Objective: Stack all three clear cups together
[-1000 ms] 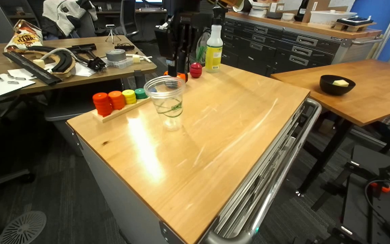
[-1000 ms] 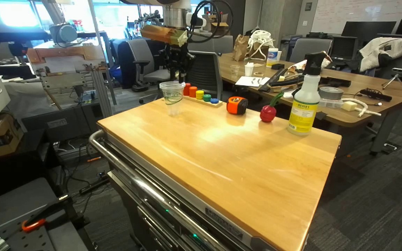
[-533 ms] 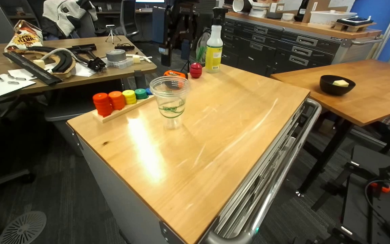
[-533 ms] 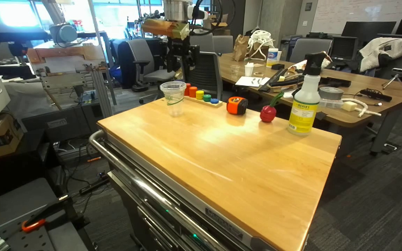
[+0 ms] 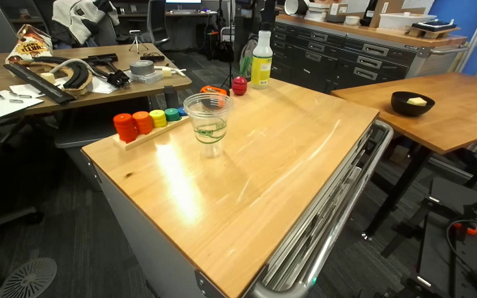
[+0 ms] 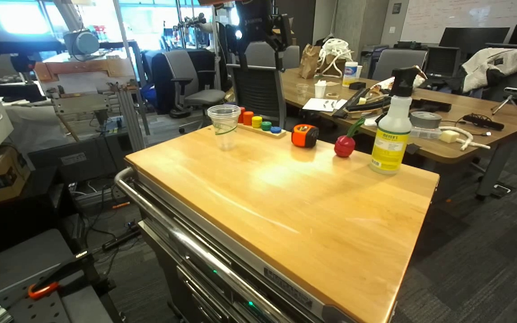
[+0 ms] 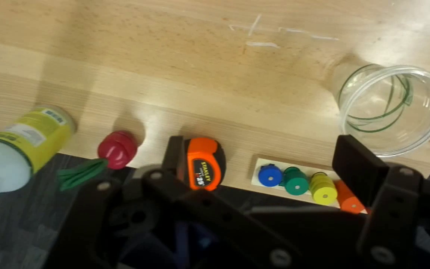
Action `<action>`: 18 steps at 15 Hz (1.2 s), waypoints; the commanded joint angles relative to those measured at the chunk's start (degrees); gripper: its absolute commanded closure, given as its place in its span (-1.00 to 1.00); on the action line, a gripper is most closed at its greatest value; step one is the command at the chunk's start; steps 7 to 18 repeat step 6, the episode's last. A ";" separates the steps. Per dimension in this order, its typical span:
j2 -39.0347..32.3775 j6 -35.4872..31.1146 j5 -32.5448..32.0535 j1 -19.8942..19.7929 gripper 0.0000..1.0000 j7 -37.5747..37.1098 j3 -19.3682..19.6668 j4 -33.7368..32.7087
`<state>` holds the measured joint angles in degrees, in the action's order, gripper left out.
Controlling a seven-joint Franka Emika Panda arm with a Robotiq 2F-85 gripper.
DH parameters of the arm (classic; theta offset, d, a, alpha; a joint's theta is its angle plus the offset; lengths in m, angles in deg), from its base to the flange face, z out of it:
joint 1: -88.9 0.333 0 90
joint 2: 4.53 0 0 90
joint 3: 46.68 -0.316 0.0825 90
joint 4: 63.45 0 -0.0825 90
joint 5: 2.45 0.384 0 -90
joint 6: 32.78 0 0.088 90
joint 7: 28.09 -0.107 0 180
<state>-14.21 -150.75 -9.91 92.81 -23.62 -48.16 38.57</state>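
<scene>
In an exterior view, past the near corner of the counter (image 5: 263,207), the clear cups (image 5: 208,124) stand upright toward the left corner, nested in one stack; several rims show, but I cannot count three for sure. They look light, so a low sideways sweep could tip them. Behind, the ring rack (image 5: 151,133) and the tape measure (image 7: 204,164) line the far-left edge, and coming straight down there might knock one over the side. A radish (image 5: 239,85) and a bottle (image 5: 261,66) stand toward the far corner. In an exterior view the pincer (image 6: 261,66) hangs well above the cups, a height the wrist view cannot give; the wrist view shows its fingers (image 7: 358,170) wide apart, gripping nothing, one hiding a bit of the cups' rim.
</scene>
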 commanded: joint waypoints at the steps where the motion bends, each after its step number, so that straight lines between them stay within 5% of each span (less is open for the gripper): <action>1: 9.35 0.57 1.28 -2.74 -1.00 3.36 1.09 6.98; 2: 12.14 1.04 2.88 -3.66 -1.00 5.81 1.48 9.14; 3: 5.88 0.80 0.63 -2.71 -1.00 2.43 0.92 3.92; 6: 10.51 1.26 1.78 -3.76 -1.00 4.72 1.60 7.51; 18: 10.51 1.26 1.78 -3.76 -1.00 4.72 1.60 7.51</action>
